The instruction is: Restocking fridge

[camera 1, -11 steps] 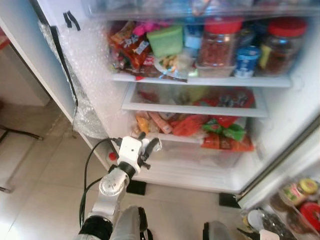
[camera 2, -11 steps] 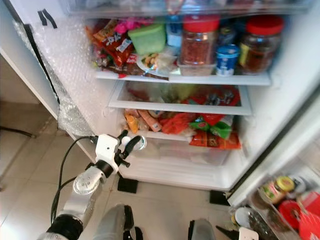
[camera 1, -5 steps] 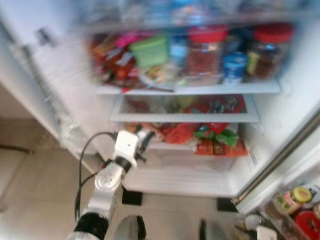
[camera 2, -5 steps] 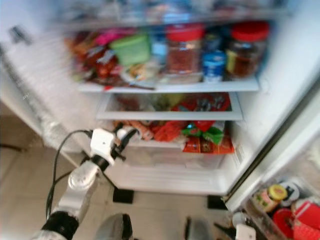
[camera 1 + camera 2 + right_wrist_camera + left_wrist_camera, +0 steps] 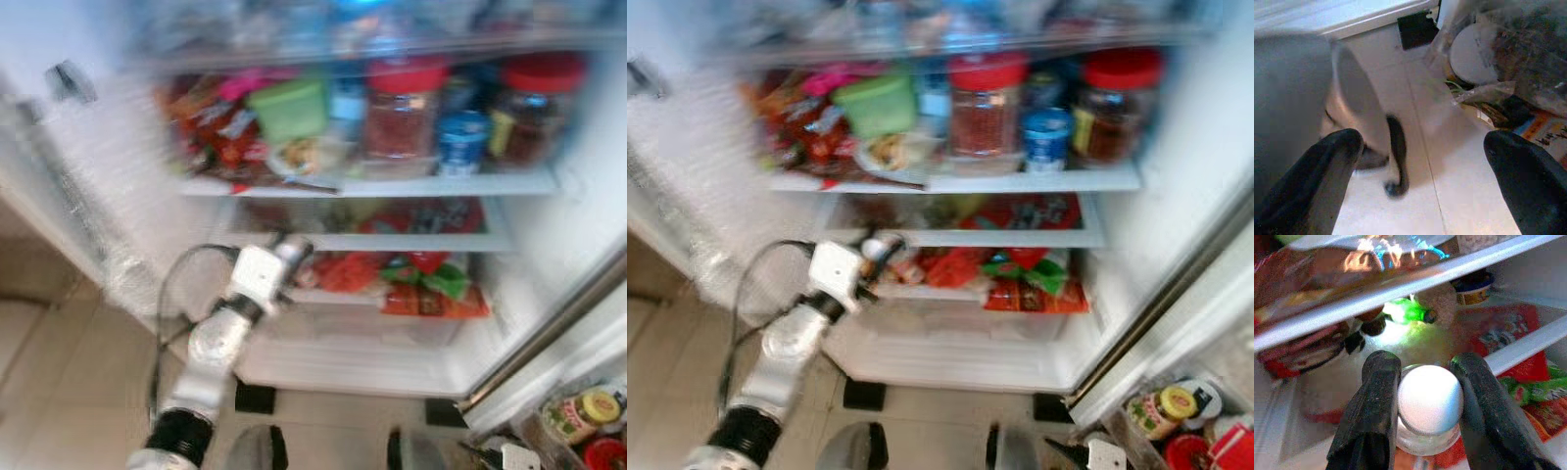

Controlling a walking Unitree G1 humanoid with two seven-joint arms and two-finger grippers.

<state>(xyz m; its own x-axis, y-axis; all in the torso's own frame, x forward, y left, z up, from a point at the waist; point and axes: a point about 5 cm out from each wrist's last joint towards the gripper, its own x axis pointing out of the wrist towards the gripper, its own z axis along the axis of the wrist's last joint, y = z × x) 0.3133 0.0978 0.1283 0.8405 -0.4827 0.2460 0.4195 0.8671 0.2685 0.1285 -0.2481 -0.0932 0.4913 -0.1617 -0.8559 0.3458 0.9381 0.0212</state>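
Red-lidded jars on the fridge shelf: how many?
2. One jar stands mid-shelf, right of the green tub; the other jar is at the shelf's right end, past the blue cup. More may be hidden behind; the view is blurred.

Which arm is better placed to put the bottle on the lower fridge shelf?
The left. Its hand is shut on the white-capped bottle and is already at the lower shelf. The right hand is open, low over the floor.
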